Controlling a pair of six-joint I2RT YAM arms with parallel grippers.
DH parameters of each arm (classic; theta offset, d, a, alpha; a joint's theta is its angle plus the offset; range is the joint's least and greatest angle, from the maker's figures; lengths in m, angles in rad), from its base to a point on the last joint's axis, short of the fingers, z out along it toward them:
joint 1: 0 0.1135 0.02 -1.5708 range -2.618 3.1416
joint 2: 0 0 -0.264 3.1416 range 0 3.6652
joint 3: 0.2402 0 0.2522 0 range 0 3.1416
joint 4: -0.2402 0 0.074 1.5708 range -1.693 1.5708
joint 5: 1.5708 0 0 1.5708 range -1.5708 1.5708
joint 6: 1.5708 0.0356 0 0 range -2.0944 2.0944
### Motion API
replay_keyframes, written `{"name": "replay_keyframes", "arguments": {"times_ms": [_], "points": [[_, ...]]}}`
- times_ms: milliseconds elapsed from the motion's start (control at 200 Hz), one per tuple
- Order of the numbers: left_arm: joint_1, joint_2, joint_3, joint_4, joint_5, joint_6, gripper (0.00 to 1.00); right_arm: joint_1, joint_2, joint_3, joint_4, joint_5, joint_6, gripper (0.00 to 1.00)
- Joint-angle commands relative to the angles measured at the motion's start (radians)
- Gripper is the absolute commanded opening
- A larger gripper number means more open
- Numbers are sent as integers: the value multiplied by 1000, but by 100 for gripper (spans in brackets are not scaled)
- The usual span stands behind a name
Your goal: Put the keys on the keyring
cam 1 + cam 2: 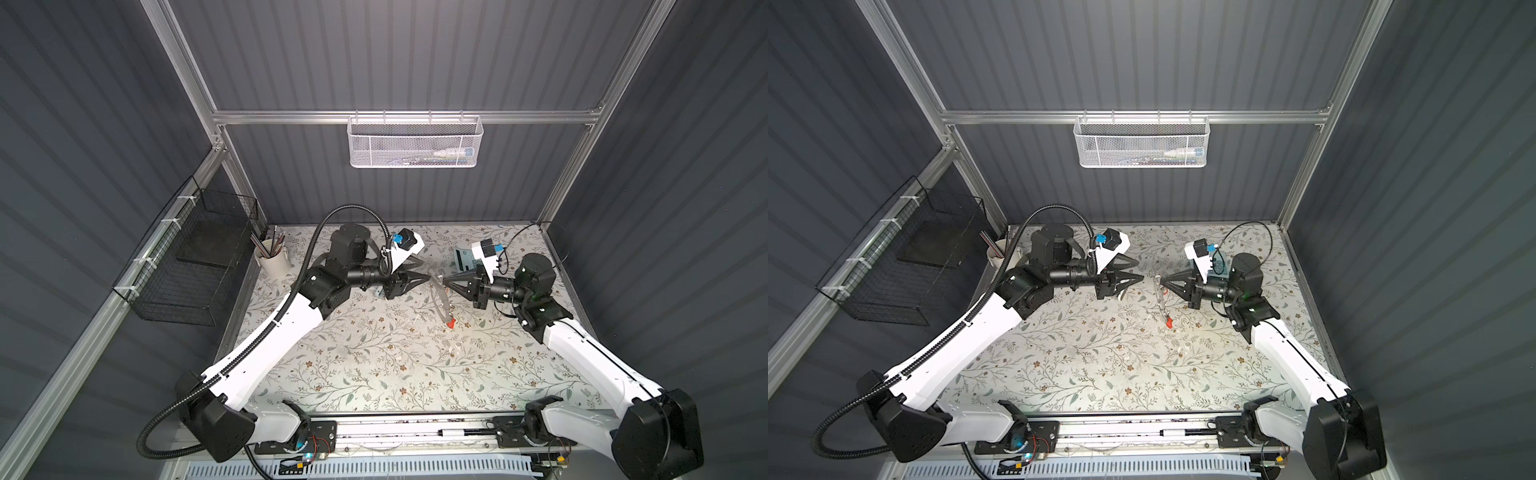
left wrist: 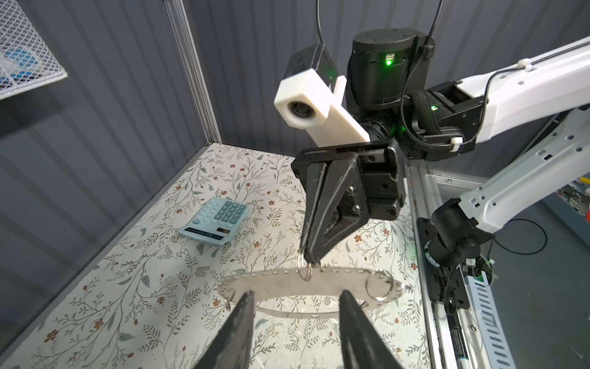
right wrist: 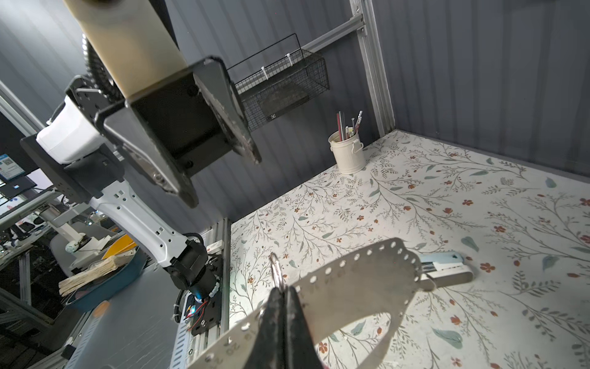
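Observation:
The keyring (image 2: 281, 284) is a thin grey plate with holes along its rim, held up off the table; it also shows in both top views (image 1: 440, 293) (image 1: 1160, 297). My right gripper (image 3: 282, 289) (image 2: 309, 259) is shut on a small metal ring (image 3: 275, 266) at its rim. One red key (image 1: 451, 323) (image 1: 1169, 321) hangs at the keyring's lower end. My left gripper (image 2: 297, 295) (image 1: 426, 270) is open, with nothing between its fingers, and its tips are just short of the plate. Two more metal rings (image 2: 378, 287) (image 2: 228, 302) hang on the plate.
A pale blue calculator (image 2: 217, 220) lies behind my right arm. A pale blue stapler (image 3: 447, 265) lies on the floral table under my left arm. A cream cup of pencils (image 1: 272, 259) stands at the back left, beside a black wire basket (image 1: 187, 257). A white mesh basket (image 1: 415, 141) hangs on the back wall.

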State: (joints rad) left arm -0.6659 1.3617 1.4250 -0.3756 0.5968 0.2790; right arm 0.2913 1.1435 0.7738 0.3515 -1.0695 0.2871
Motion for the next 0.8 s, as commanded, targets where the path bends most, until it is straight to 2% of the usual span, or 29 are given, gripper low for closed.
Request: {"name": "replay_keyframes", "arguments": {"times_ms": [0,255,550,740,795], "points": [[-4,54,83,-186,38,60,40,19,-17,34,-89,6,-120,0],[-35,159,230,-341,45,77,38,37,-12,41,-106,14,-148,0],[-73,229,302,-435,21,110,35,42,4,36,-82,9,-136,0],[-77,252,321,-457,-6,118,30,43,2,35,-69,8,-129,0],[-78,254,322,-457,-7,119,23,43,2,35,-70,6,-128,0]]}}
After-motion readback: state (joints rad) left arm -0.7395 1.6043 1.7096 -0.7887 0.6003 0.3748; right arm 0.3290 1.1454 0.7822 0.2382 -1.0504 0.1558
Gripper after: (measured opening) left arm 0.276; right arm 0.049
